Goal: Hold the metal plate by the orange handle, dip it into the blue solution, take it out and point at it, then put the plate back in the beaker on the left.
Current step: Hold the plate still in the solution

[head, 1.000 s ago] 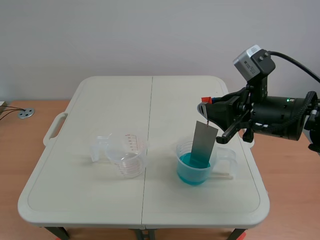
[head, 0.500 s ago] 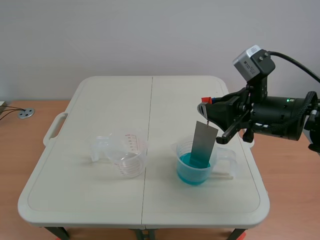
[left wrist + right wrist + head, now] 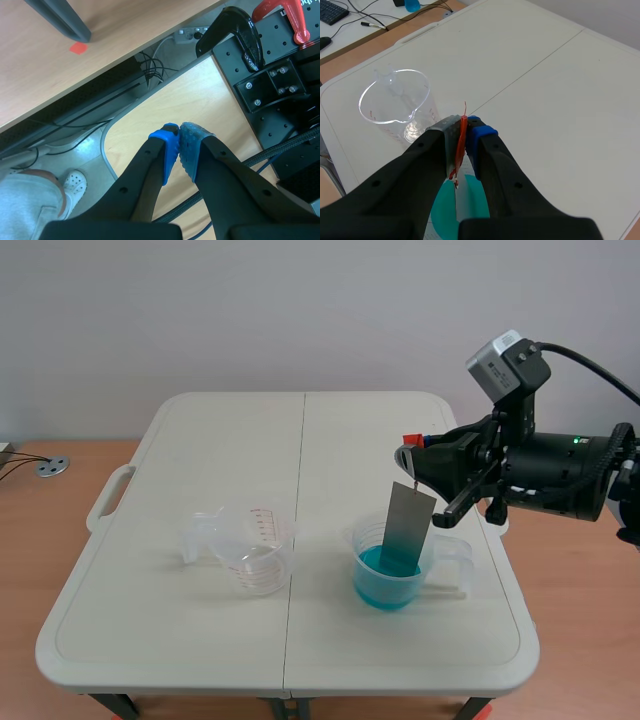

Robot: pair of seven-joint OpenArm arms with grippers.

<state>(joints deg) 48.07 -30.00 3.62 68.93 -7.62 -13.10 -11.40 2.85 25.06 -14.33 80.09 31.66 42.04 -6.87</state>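
Note:
The grey metal plate (image 3: 407, 528) hangs upright with its lower end in the blue solution of the right beaker (image 3: 390, 577). My right gripper (image 3: 412, 454) is shut on the plate's orange handle (image 3: 462, 141), just above that beaker; the blue liquid (image 3: 472, 206) shows under the fingers. The clear left beaker (image 3: 257, 550) with red markings stands on the table (image 3: 180, 630), also seen ahead of the right gripper as the clear beaker (image 3: 399, 102). My left gripper (image 3: 179, 148) is shut on nothing, off the table, over a wooden surface.
A clear handle sticks out from the left beaker's left side. The table has a handle (image 3: 108, 498) on its left edge. In the left wrist view, black mounting hardware (image 3: 265, 85) and cables (image 3: 150, 75) lie ahead of the gripper.

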